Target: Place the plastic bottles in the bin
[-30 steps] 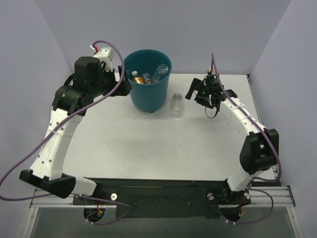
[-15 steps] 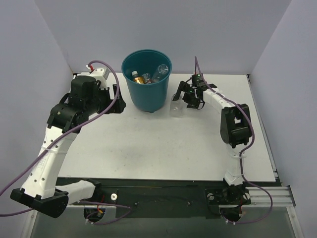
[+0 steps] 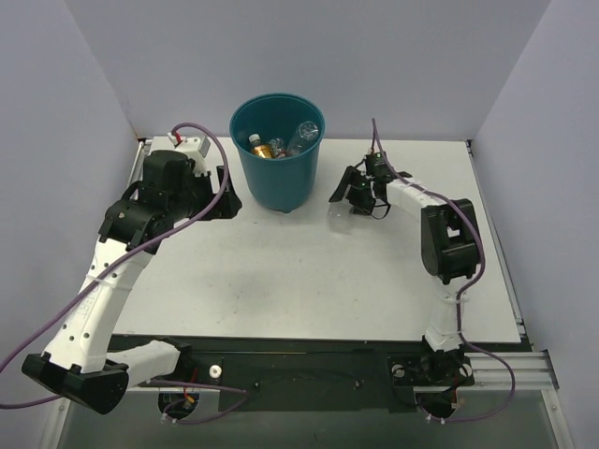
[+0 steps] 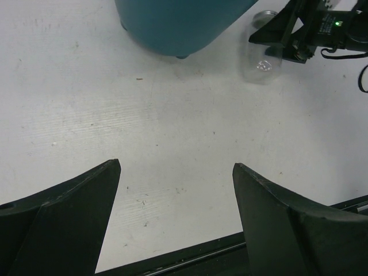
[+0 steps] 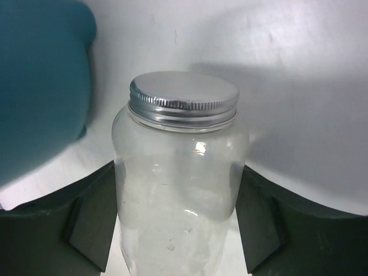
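Observation:
A clear plastic bottle (image 5: 179,190) with a silver screw cap (image 5: 183,96) sits between the fingers of my right gripper (image 5: 178,172), both black pads pressed on its sides. It stands on the table just right of the bin (image 3: 281,182), a teal bucket. In the left wrist view the same bottle (image 4: 263,62) shows beside the right gripper (image 4: 284,40). Several more bottles (image 3: 279,145) lie inside the bin. My left gripper (image 3: 228,195) hovers left of the bin, open and empty (image 4: 175,167).
The white table (image 3: 281,271) is walled by grey panels at the back and sides. The bin's blue wall (image 5: 40,86) lies close on the left of the held bottle. A black rail (image 3: 299,351) runs along the near edge.
My right arm swung left to the bottle and its fingers closed onto it. My left arm drew back from the bin's left side and settled lower.

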### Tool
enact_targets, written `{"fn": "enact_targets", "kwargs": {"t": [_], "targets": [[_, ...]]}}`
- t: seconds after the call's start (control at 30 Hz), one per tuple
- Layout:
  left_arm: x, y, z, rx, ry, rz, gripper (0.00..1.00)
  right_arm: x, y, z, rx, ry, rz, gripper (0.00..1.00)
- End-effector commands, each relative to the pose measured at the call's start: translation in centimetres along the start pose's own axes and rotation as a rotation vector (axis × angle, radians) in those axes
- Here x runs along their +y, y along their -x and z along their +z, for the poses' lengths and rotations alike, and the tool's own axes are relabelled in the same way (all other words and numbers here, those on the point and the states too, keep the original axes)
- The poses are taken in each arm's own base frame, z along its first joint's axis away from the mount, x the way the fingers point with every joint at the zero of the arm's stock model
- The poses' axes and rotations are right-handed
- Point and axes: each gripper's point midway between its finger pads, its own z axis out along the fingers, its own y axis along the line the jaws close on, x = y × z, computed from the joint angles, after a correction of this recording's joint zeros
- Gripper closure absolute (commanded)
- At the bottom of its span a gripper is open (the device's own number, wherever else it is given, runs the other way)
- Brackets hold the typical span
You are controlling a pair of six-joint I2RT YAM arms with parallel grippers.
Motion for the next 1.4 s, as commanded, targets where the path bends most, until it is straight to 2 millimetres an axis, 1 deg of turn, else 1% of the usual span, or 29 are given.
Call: {"fn": "enact_targets", "kwargs": {"t": [0.0,0.03,0.07,0.27,0.33,0.4,0.5,0.53,0.57,0.6,0.63,0.67,0.7,0.73,0.77,0.8,0.83,0.87,0.9,0.93,0.97,1.1,1.17,1.2,1.23,1.27,1.3,1.33,1.37], "targets": [[-0.5,2.4,-0.8,-0.111,-0.035,-0.015,0.10,2.7,3.0,-8.5,-0.158,0.065,-0.049,0.44],[-0.2,2.8,-0.8,-0.124,-0.017,-0.020,0.10,4.1,4.0,-11.1,-0.209,0.108,-0.058,0.44],[0.3,3.1,-0.8,-0.134,0.012,-0.027,0.08,4.8,4.4,-12.3,-0.229,0.129,-0.062,0.44],[2.8,4.1,-0.8,-0.174,0.095,-0.076,0.05,12.6,9.1,-26.2,-0.542,0.266,-0.190,0.44],[3.2,3.8,-0.8,-0.169,0.102,-0.094,0.05,15.2,10.1,-29.5,-0.623,0.286,-0.236,0.44],[3.5,3.5,-0.7,-0.164,0.100,-0.103,0.04,17.9,10.7,-30.8,-0.663,0.320,-0.283,0.43],[3.8,3.0,-0.6,-0.144,0.106,-0.091,0.03,22.9,11.9,-32.2,-0.750,0.425,-0.345,0.41],[4.0,2.9,-0.6,-0.139,0.109,-0.085,0.03,24.5,12.4,-31.1,-0.761,0.467,-0.343,0.41],[4.1,2.7,-0.8,-0.133,0.114,-0.083,0.03,26.1,12.9,-31.9,-0.778,0.515,-0.346,0.41],[4.2,2.9,-1.0,-0.138,0.120,-0.081,0.03,27.0,13.0,-30.2,-0.758,0.528,-0.336,0.40],[4.2,2.8,-1.2,-0.137,0.122,-0.081,0.03,28.3,13.6,-30.8,-0.777,0.556,-0.336,0.40],[4.3,2.7,-1.3,-0.138,0.125,-0.079,0.03,29.0,13.6,-28.7,-0.764,0.563,-0.344,0.40],[4.3,2.5,-1.5,-0.133,0.122,-0.075,0.03,30.0,14.2,-29.3,-0.798,0.572,-0.339,0.39],[4.3,2.4,-1.5,-0.125,0.118,-0.071,0.03,30.2,14.1,-26.5,-0.771,0.542,-0.346,0.39],[4.4,1.9,-1.4,-0.102,0.122,-0.070,0.03,31.5,14.6,-27.5,-0.797,0.564,-0.349,0.38],[4.4,1.9,-1.4,-0.092,0.122,-0.067,0.03,31.4,14.2,-24.1,-0.741,0.532,-0.352,0.37],[4.5,1.5,-1.2,-0.069,0.130,-0.065,0.03,32.6,14.5,-25.0,-0.756,0.559,-0.354,0.29],[4.6,1.5,-1.3,-0.064,0.133,-0.060,0.03,32.7,14.1,-22.3,-0.718,0.544,-0.350,0.23],[4.7,1.4,-1.4,-0.059,0.137,-0.059,0.03,33.2,14.0,-22.3,-0.717,0.543,-0.350,0.10],[4.8,1.4,-1.4,-0.059,0.142,-0.055,0.03,33.1,13.4,-20.7,-0.691,0.524,-0.360,0.05],[4.9,1.4,-1.5,-0.058,0.145,-0.052,0.03,33.1,13.5,-20.5,-0.706,0.503,-0.370,0.00],[5.0,1.1,-1.4,-0.039,0.146,-0.051,0.03,32.5,13.0,-20.4,-0.720,0.446,-0.388,0.00],[5.0,1.2,-1.3,-0.042,0.145,-0.058,0.03,31.9,13.3,-22.4,-0.744,0.429,-0.389,0.00],[4.9,1.3,-1.4,-0.048,0.144,-0.058,0.03,31.3,13.3,-22.4,-0.746,0.401,-0.386,0.00],[4.9,1.5,-1.5,-0.060,0.144,-0.062,0.03,30.9,13.4,-24.3,-0.766,0.386,-0.392,0.00],[4.9,1.7,-1.7,-0.072,0.143,-0.062,0.03,29.5,13.5,-24.2,-0.773,0.324,-0.385,0.00],[4.9,1.8,-1.8,-0.080,0.147,-0.062,0.03,28.7,13.4,-26.0,-0.780,0.292,-0.394,0.00],[5.0,2.0,-2.0,-0.091,0.151,-0.062,0.03,27.0,13.4,-25.9,-0.783,0.220,-0.387,0.00],[5.1,2.1,-2.0,-0.096,0.155,-0.063,0.03,25.6,13.1,-27.7,-0.779,0.178,-0.390,0.00]]}}
